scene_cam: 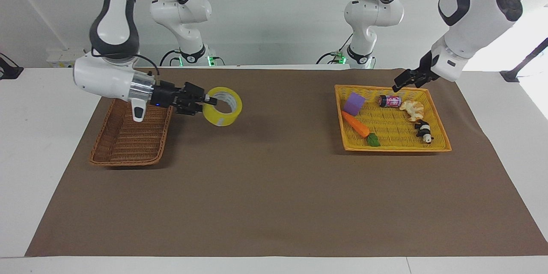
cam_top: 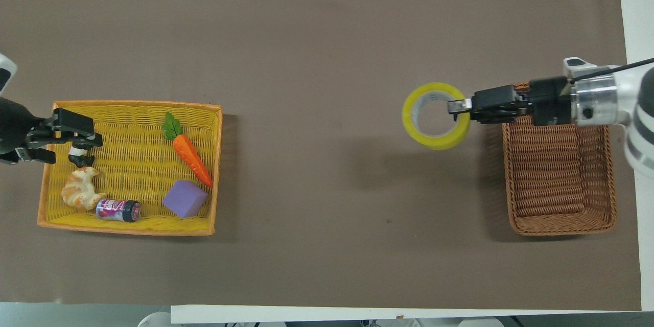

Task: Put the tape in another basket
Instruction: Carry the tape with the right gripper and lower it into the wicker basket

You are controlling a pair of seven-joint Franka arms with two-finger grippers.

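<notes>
Now in the carry step: right gripper [scene_cam: 204, 103] clamps the tape [scene_cam: 222, 112] by its wall, held in the air just short of the basket [scene_cam: 128, 137] below its wrist, needing a pull-in over the weave before release; left gripper [scene_cam: 406, 79], fingers spread, moves away over the yellow tray [scene_cam: 441, 145].

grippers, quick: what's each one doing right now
Right gripper: closed on the tape, beside the brown basket.
Left gripper: open, holding nothing, over the yellow basket.
</notes>
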